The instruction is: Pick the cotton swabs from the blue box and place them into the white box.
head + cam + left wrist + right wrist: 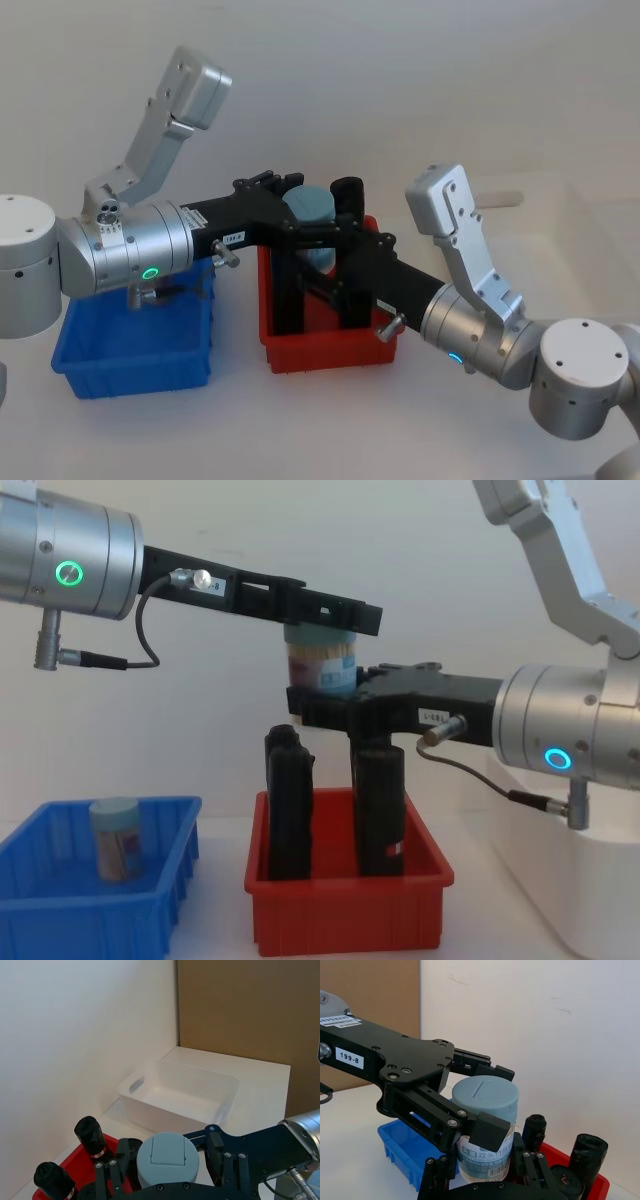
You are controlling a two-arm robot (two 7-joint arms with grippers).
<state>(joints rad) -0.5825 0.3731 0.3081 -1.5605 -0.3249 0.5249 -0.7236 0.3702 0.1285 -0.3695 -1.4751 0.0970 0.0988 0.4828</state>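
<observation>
Currently aloft: a small clear cylindrical cotton swab jar point(322, 665) with a pale blue-green lid hangs upright, straight above the low open red plastic bin point(350, 920); pale sticks show through its wall.
left gripper point(322, 615): reaches in from 9 o'clock in the chest view and is open around the top of the cotton swab jar; one black finger pad point(490, 1131) is near the jar just under the lid.
right gripper point(325, 705): reaches in from 3 o'clock in the chest view and is closed around the same jar's lower body, directly beneath the left gripper; its fingers point(437, 1180) sit tight on either side of the label.
blue box point(130, 385): a low open blue plastic bin with ribbed sides and a thick rim, on the white tabletop point(330, 430), just beside the red bin at its 9 o'clock in the head view.
second jar point(115, 838): of the same kind, stands upright on the floor of the blue box, well apart from both grippers.
red bin contents: tall black upright blocks point(288, 800), standing side by side below the two grippers.
white box point(160, 1110): a large smooth white tub with rounded corners, near the red bin at its 2 o'clock in the head view, beyond the right arm.
</observation>
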